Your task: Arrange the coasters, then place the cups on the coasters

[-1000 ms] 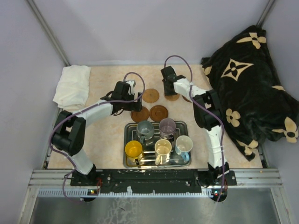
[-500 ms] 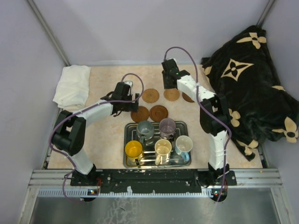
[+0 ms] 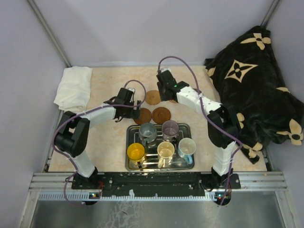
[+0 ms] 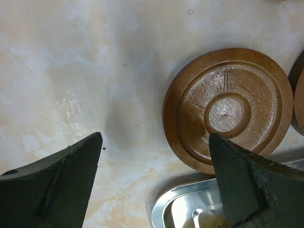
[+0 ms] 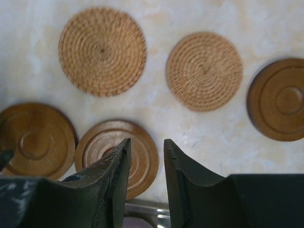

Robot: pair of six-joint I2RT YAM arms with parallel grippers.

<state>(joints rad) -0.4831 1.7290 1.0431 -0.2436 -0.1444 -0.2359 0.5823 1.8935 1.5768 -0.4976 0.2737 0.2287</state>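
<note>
Five coasters [image 5: 102,51] lie spread at twelve o'clock of the tray [image 3: 190,127], every cup [image 3: 166,150] inside it, left gripper [image 4: 156,142] gaping empty, right gripper [image 5: 147,147] narrowly parted, grasping nothing.

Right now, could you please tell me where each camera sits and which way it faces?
Top external: above and behind the bases, facing down at the table; left arm and right arm show.
Left wrist: on the left arm, facing down at a slant at a wooden coaster and tray corner; wide-open left tool shows.
Right wrist: on the right arm, facing down at five coasters; barely parted right tool shows.
Shared: both wrist views show that wooden coaster.
</note>
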